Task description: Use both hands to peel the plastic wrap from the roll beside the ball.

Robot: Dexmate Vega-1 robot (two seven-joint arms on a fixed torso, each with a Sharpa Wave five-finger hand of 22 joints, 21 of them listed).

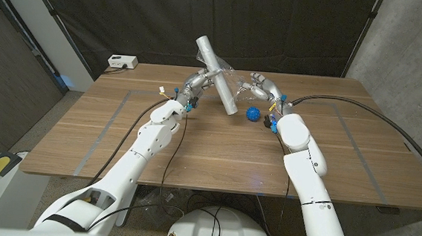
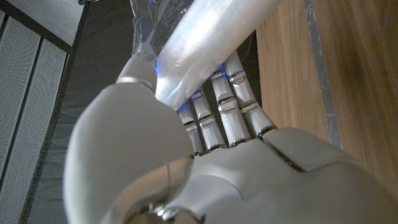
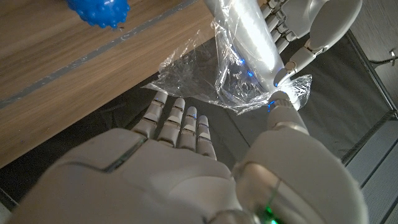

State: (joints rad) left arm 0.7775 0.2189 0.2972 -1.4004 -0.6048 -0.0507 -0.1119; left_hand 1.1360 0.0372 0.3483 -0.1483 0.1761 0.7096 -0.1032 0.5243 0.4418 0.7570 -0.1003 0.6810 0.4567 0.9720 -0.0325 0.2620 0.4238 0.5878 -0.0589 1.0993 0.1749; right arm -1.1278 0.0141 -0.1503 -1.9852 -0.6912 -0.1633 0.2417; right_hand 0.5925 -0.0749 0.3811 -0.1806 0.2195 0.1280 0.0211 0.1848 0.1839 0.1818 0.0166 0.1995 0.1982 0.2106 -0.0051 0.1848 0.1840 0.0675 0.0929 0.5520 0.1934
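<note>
Overhead, one roll (image 1: 218, 74) gripped by left hand (image 1: 195, 84), right hand (image 1: 264, 87) open beside its loose wrap (image 3: 205, 74), one blue ball (image 1: 253, 113).

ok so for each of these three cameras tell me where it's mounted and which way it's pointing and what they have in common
Head view: fixed on the robot's head, looking down over the table; both arms, left hand gripping the roll, right hand at the plastic wrap, ball nearby.
Left wrist view: on the left wrist, along the left hand's back toward the roll.
Right wrist view: on the right wrist, along the right hand's back toward the wrap and the ball.
Shared: all three show the roll.
</note>
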